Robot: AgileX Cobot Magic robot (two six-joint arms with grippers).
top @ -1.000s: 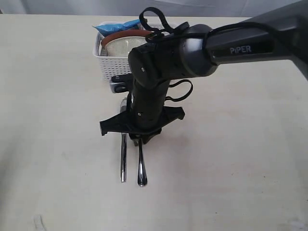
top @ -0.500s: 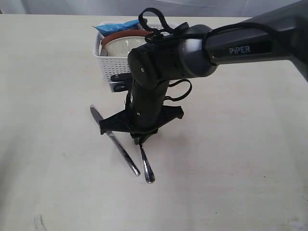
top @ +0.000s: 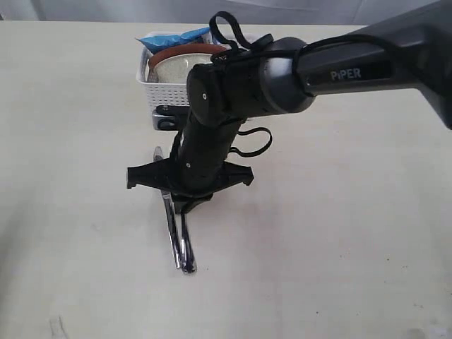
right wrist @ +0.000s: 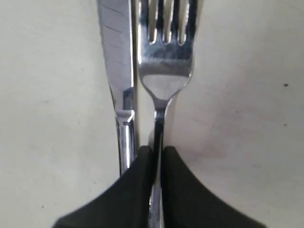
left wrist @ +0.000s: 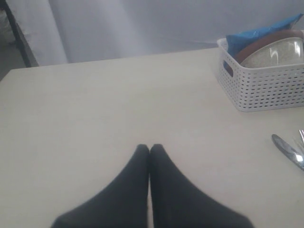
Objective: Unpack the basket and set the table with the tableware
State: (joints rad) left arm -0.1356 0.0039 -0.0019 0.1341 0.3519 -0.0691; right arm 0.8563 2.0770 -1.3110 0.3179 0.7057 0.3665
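Note:
My right gripper (right wrist: 156, 152) is shut on the handle of the steel fork (right wrist: 164, 61), just below its neck. The steel knife (right wrist: 118, 61) lies close alongside it on the table (top: 339, 233). In the exterior view the right gripper (top: 185, 205) points down in front of the white basket (top: 166, 95), with the fork handle (top: 187, 248) and knife (top: 171, 236) sticking out toward the near edge. The basket holds a pale bowl (top: 176, 67) and a brown-red plate (top: 176, 53). My left gripper (left wrist: 149, 148) is shut on nothing, high over bare tabletop, well apart from the basket (left wrist: 266, 85).
A blue snack packet (top: 169, 37) stands at the back of the basket. The steel-grey object (top: 164, 121) in front of the basket is part of the right arm. The knife tip (left wrist: 285, 146) shows at the edge of the left wrist view.
The right gripper has shut on the fork handle and moved left with it. The knife, knocked askew half a second ago, lies parallel beside the fork again. The left gripper is unmoved.

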